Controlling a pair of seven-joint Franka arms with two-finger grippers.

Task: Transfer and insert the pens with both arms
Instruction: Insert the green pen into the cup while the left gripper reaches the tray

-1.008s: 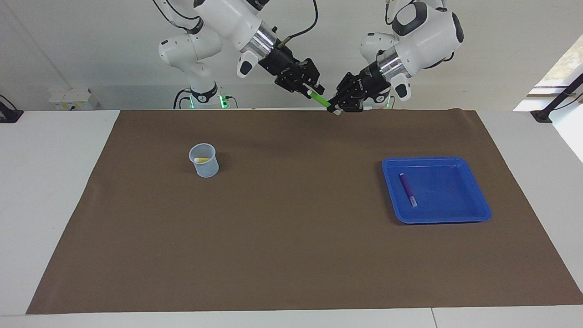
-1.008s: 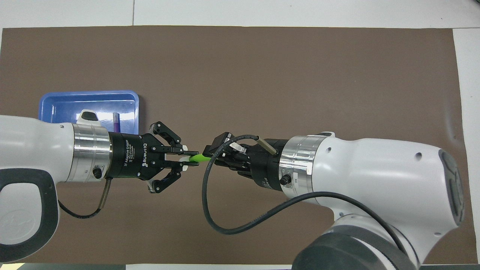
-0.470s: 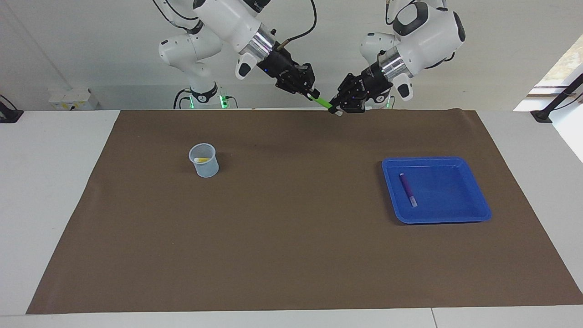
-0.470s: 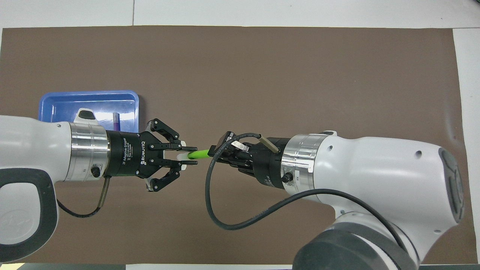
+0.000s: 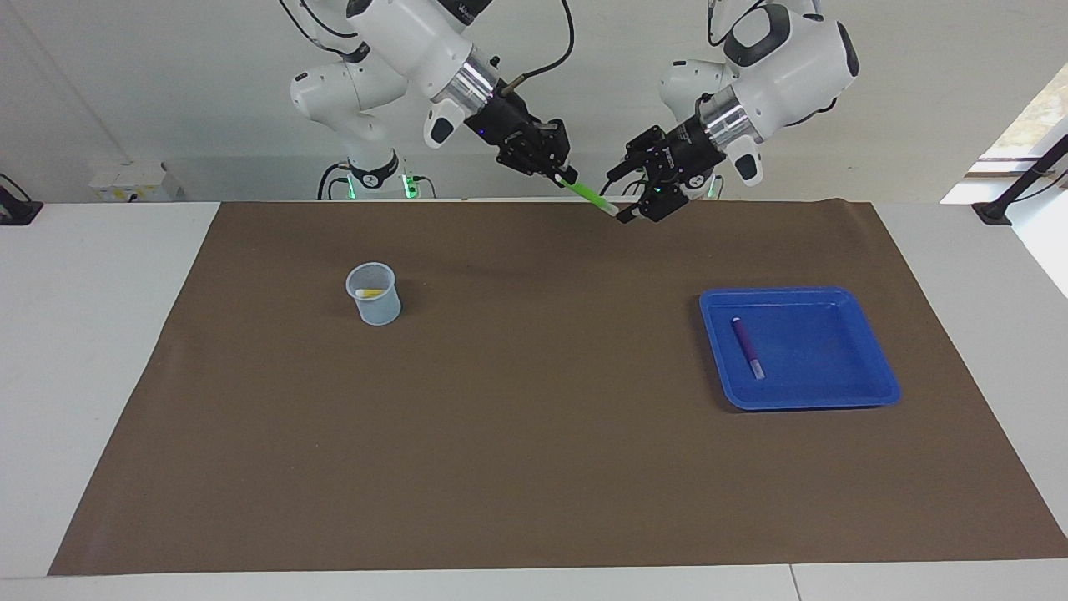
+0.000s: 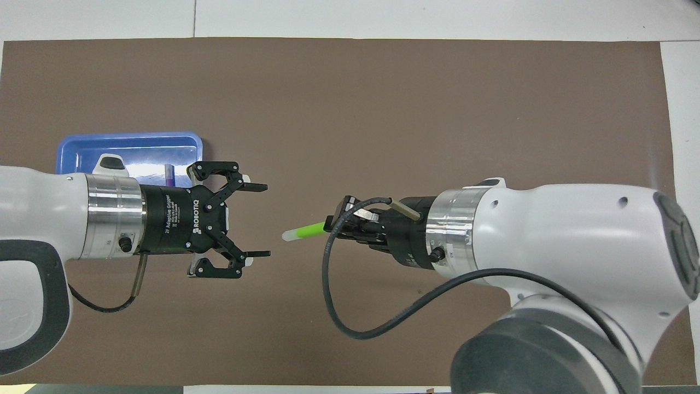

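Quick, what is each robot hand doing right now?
Left hand: open, holding nothing.
Right hand: shut on the green pen.

Facing view: we look from high across surface (image 5: 100, 334) toward robots, arm bases at top edge, whole brown mat (image 5: 534, 467) in frame, camera well back.

Overhead view: we look steeply down from above robots' own end, facing forward; much closer, both arms fill lower half, mat cut at left.

Views half a turn apart. Both share mat, blue tray (image 5: 868, 392) (image 6: 71, 150), green pen (image 5: 586, 193) (image 6: 306, 231), left gripper (image 5: 644, 185) (image 6: 261, 220) and right gripper (image 5: 554, 174) (image 6: 330, 224). We see cup (image 5: 374, 294) in facing view only.
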